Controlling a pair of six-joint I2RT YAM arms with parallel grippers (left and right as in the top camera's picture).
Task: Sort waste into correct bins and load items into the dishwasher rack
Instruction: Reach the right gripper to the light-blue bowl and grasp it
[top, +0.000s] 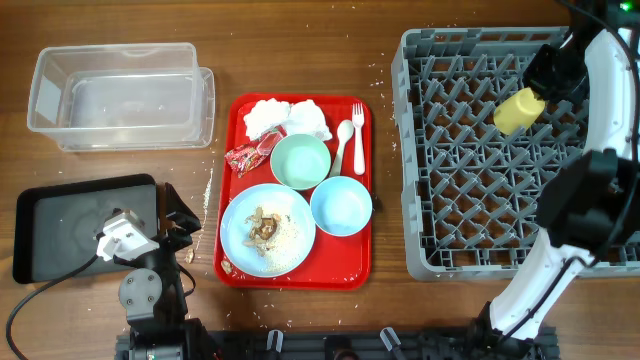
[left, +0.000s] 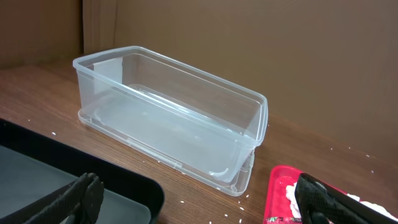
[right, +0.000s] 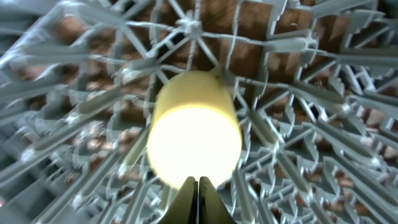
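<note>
Right hand (right: 199, 186) above smooth, glossy yellow cup (right: 194, 124)

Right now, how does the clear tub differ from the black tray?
The clear tub is transparent; the black tray is opaque. The tub has tall walls; the tray is flat with a low rim. The tub lies farther back; the tray lies nearer the robot, partly under the left arm. Both are rectangular and lie left of the red tray.
</note>
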